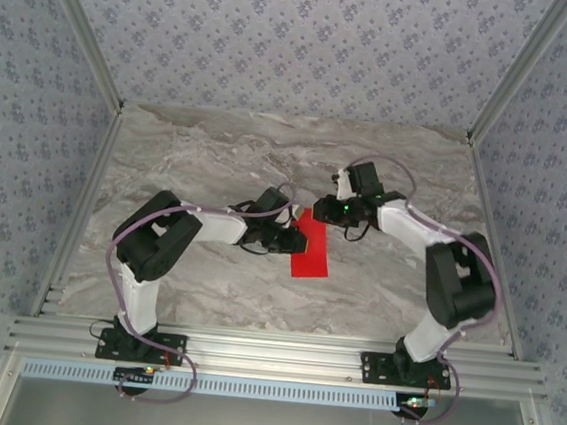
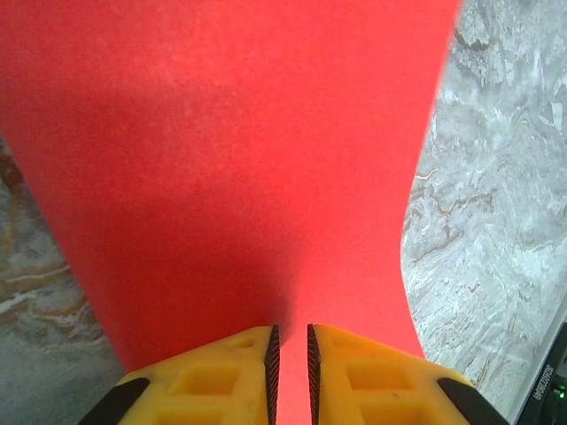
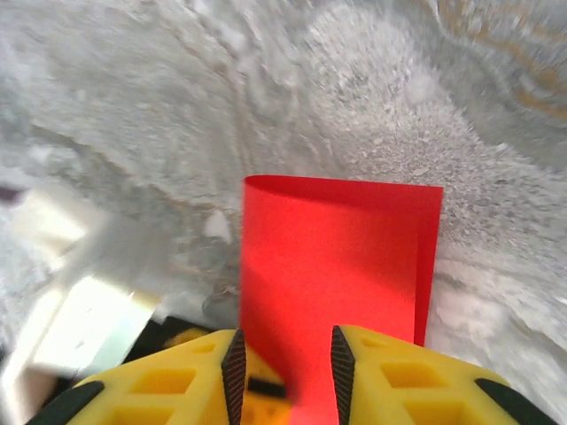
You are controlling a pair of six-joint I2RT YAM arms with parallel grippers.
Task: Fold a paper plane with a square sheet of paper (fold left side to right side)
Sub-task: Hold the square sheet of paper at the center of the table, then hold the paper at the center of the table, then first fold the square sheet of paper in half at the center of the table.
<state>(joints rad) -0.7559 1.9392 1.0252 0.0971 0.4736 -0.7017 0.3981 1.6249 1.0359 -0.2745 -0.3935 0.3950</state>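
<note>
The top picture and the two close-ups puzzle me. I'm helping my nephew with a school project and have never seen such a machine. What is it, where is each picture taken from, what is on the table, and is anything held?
It is a pair of robot arms bolted at the near edge of a marble-patterned table. The top picture looks down from above and behind them. Each close-up comes from a camera on one wrist, so the yellow prongs are that arm's own fingers. On the table is a square sheet of paper, bright red and doubled over into a narrower strip. The left gripper is pinched shut on its edge. The right gripper has its jaws apart, with the paper showing in the gap but not clamped.
</note>
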